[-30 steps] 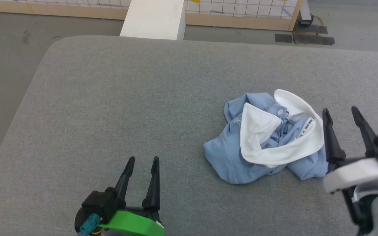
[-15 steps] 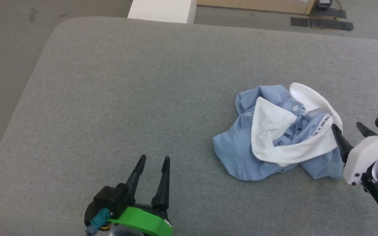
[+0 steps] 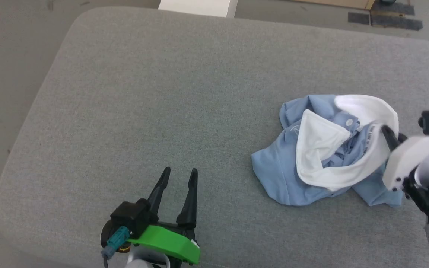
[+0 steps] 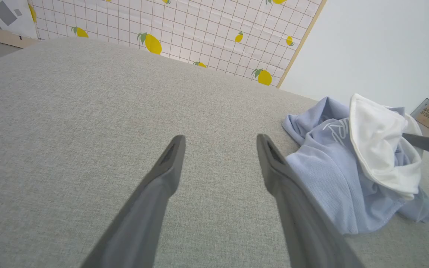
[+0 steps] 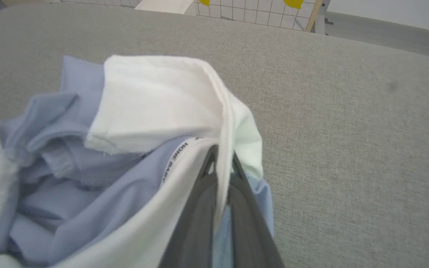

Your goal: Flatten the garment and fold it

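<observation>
While the left gripper (image 3: 180, 170) hovers over bare counter (image 3: 125, 93) at the near left, jaws spread wide w/ nothing btwn them, the work sits further right. There the garment (image 3: 274, 175) lies crumpled in a heap on the counter's right side, well apart from that gripper. Its blue knit is bunched, the white collar (image 3: 318, 145) is flopped open over it, and the button (image 3: 349, 121) & small logo (image 3: 294, 130) are showing. At the heap's far-right side the right gripper (image 5: 222, 154) has its jaws pinched shut on the white edge (image 5: 214, 85); the right wrist view shows the fabric clamped btwn them.

Step in hand, prob.: first grab for flattening; folding not yet begun. Next move likely calls for lifting or drawing that white edge outward so the heap opens. The left gripper would then need to come across & take an opposite edge, e.g. the blue hem nearest it. Risk: soft knit may drag as one lump, so pull slowly & keep the pinch firm.
</observation>
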{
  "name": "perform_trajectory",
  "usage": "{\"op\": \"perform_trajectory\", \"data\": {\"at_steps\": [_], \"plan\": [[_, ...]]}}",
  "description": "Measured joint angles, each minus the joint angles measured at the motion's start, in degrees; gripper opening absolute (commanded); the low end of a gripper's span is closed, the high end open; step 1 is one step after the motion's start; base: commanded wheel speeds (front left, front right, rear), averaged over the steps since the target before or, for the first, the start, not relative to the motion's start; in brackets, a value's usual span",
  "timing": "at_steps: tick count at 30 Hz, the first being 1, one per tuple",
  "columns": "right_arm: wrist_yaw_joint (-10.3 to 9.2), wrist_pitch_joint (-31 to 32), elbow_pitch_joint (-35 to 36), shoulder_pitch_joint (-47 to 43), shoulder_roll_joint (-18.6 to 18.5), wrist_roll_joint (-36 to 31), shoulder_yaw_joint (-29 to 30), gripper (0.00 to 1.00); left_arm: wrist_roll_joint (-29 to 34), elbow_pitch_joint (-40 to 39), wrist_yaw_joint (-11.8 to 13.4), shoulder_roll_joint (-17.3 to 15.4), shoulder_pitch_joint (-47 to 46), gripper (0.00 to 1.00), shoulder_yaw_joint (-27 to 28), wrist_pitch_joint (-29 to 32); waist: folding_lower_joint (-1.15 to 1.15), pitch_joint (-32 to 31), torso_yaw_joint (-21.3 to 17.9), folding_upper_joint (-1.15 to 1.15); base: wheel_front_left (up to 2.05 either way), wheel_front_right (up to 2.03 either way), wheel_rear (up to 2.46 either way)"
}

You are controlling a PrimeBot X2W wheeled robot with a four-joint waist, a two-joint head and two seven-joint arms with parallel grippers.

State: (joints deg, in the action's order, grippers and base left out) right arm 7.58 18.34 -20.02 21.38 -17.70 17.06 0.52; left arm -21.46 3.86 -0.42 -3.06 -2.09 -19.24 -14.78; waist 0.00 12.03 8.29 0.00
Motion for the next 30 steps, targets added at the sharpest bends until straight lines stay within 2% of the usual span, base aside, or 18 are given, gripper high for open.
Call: {"op": "perform_trajectory", "data": {"at_steps": [6,11,16,17,18,19,20,24,27,30], "plan": [[-0.01,-0.7,8.8,4.0,-0.1,3.5,-7.2,0.00,-0.9,0.2,0.0,0.0,0.4,1.00,0.9,0.0,0.00,-2.6,-0.4,0.00,0.00,0.00,0.00],[0.00,0.7,16.8,7.3,3.8,7.6,-17.9,0.00,-1.0,0.2,0.0,0.0,0.9,1.00,1.2,0.0,0.00,-4.2,-0.6,0.00,0.00,0.00,0.00],[0.00,3.5,15.4,6.4,7.0,10.6,-27.2,0.00,-1.3,0.4,-0.1,0.0,0.9,1.00,0.5,0.0,0.00,-4.2,0.5,0.00,0.00,0.00,0.00],[0.00,3.8,13.9,6.0,6.9,10.5,-28.7,0.07,-1.4,0.5,-0.1,0.0,0.9,1.00,0.3,0.0,0.00,-4.1,0.8,0.00,0.00,0.00,0.00],[0.00,3.8,12.0,5.3,6.7,10.4,-29.6,0.42,-1.6,0.6,-0.1,0.0,0.9,1.00,0.0,0.0,0.00,-4.0,1.2,0.00,0.00,0.00,0.00],[0.00,3.9,10.0,4.7,6.2,10.0,-30.5,0.86,-1.8,0.8,-0.1,0.1,0.9,1.00,-0.2,0.0,0.00,-3.9,1.6,0.00,0.00,0.00,0.00],[0.00,4.2,8.5,4.2,5.9,9.9,-30.9,1.00,-1.9,0.9,-0.1,0.1,0.9,1.00,-0.4,0.0,0.00,-3.9,1.9,0.00,0.00,0.00,0.00],[-0.01,4.1,5.5,3.3,5.5,10.2,-31.3,1.00,-2.4,1.1,0.0,0.1,0.8,1.00,-0.8,0.0,0.00,-3.6,3.2,0.00,0.00,0.00,0.00],[0.00,3.8,7.6,3.4,5.3,11.8,-30.4,1.00,-2.4,1.1,0.0,0.0,0.9,1.00,-0.6,0.0,0.00,-3.6,3.4,0.00,0.00,0.00,0.00],[-0.01,3.9,11.6,3.4,4.0,14.0,-26.6,1.00,-2.4,1.1,0.1,0.1,0.9,1.00,-0.3,0.0,0.00,-3.7,3.1,0.00,0.00,0.00,0.00]]}}
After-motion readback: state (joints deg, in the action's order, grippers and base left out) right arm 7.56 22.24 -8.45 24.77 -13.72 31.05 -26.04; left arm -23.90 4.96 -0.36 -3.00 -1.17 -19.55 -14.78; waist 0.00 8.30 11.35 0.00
